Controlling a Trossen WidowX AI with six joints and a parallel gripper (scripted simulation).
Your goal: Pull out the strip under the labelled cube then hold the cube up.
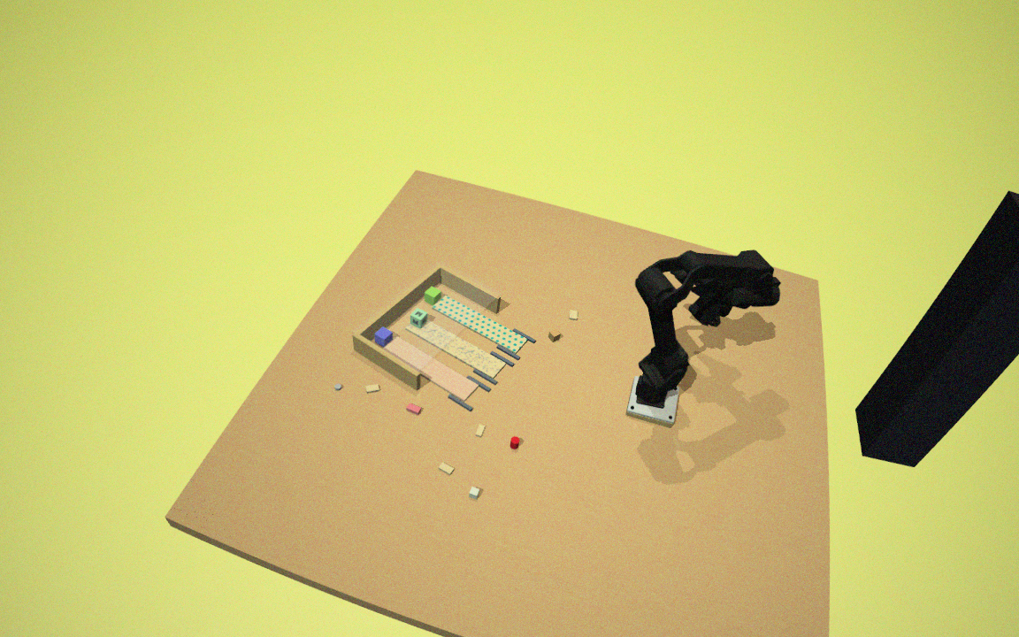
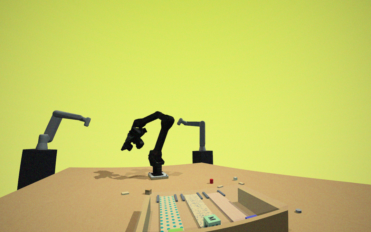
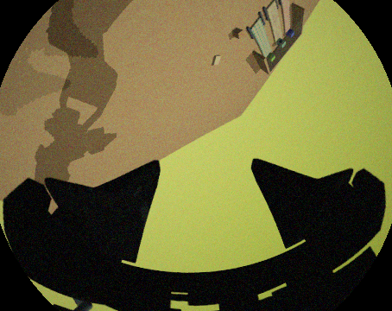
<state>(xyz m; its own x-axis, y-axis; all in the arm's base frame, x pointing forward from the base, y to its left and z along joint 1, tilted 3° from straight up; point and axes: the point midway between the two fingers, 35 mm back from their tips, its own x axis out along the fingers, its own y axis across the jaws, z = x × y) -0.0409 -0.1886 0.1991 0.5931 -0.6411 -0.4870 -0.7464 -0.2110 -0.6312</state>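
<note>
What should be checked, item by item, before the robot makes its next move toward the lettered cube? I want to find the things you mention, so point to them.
1. Gripper [image 1: 705,318] [image 2: 132,148] [image 3: 208,164] open, nothing between its fingers: ok.
2. Lettered cube [image 1: 418,318] [image 2: 212,220] [image 3: 281,43] on the speckled strip [image 1: 456,349] [image 2: 197,204] [image 3: 275,27], the middle one: ok.
3. Speckled strip pulled out from under the cube: not ok.
4. Gripper lined up with that strip's near end: not ok, it is well away from the strips.
5. Strip free to slide without snagging: cannot tell.

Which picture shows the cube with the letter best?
The exterior view: the M on the green cube reads clearly there. The top view shows it small; the wrist view, a tiny blur.
</note>
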